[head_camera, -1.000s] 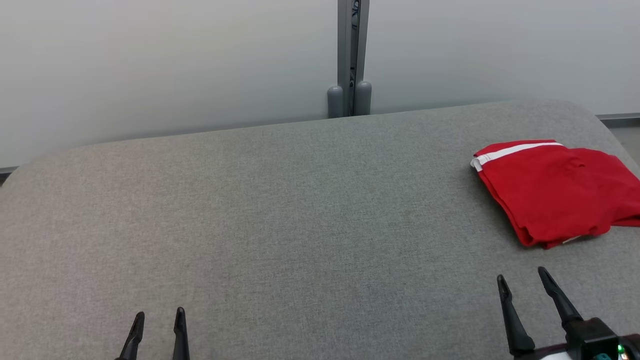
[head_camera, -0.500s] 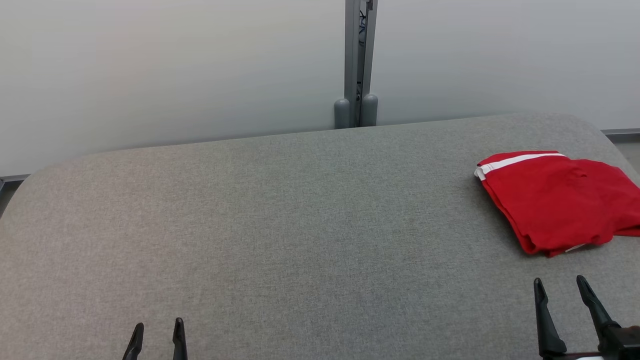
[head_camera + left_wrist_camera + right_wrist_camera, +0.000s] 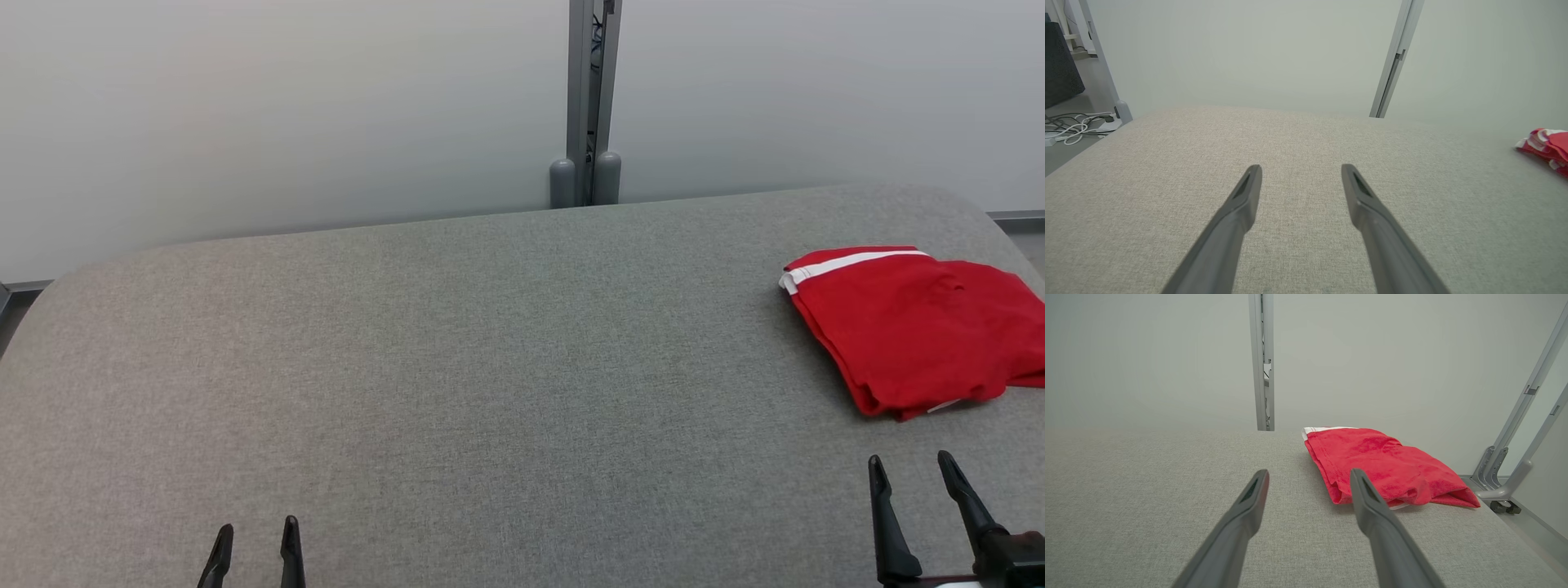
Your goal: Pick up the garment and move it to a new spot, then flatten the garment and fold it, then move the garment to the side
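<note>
The garment (image 3: pixel 914 327) is a red cloth with a white stripe, folded into a compact stack at the right end of the grey padded table (image 3: pixel 457 359). It also lies ahead and to the right in the right wrist view (image 3: pixel 1380 465), and as a small red and white bundle (image 3: pixel 1545 145) at the far right of the left wrist view. My right gripper (image 3: pixel 910 469) stands open just in front of the garment, apart from it, nothing between its fingers. My left gripper (image 3: pixel 255 531) is open at the lower left, far from the garment, over bare fabric.
A grey metal post (image 3: pixel 589 98) rises behind the table against a pale wall. Grey frame legs with a caster (image 3: pixel 1504 486) stand past the table's right end. Cables (image 3: pixel 1073 126) lie on the floor beyond the left end.
The head view has shifted, so everything sits lower and slightly right in the picture. Both grippers have moved only slightly, the right one further right. The garment lies unmoved.
</note>
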You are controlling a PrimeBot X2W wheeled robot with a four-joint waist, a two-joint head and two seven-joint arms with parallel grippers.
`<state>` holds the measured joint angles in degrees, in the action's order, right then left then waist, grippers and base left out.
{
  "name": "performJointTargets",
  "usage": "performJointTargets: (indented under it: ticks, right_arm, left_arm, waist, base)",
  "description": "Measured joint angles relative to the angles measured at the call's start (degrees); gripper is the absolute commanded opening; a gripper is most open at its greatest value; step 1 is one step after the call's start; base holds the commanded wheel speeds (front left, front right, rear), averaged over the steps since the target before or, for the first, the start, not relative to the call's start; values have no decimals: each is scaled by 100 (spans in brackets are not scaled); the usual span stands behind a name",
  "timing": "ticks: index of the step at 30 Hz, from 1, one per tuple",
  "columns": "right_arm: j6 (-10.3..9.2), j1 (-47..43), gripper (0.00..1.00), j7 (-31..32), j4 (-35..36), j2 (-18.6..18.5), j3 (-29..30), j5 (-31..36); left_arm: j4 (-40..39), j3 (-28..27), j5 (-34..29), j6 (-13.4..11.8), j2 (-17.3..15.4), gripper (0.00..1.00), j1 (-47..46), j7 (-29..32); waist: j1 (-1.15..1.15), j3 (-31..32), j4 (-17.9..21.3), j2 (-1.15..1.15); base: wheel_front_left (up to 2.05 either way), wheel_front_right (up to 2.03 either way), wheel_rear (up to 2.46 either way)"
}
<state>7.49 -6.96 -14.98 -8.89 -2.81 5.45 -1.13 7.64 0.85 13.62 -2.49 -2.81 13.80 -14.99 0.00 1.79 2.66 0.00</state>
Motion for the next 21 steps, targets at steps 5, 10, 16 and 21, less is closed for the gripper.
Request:
performJointTargets:
  ticks: [5,10,16,21]
  right_arm:
    - [0,2,100,0,12,-1,-121,12]
    - [0,-39,0,10,-16,36,-234,98]
    - [0,-147,0,94,-301,126,-241,-64]
    - [0,-90,0,242,-313,125,-221,-683]
  left_arm:
    - [-14,-7,-1,0,0,100,0,0]
    - [90,9,-21,8,23,0,6,21]
    - [349,20,142,18,86,0,9,89]
    - [377,-14,679,80,87,0,-32,241]
  waist:
    - [0,-15,-9,0]
    - [0,-23,-19,0]
    - [0,-27,-24,0]
    - [0,-34,-34,0]
  base:
    - [0,0,0]
    - [0,0,0]
    - [0,0,0]
    - [0,0,0]
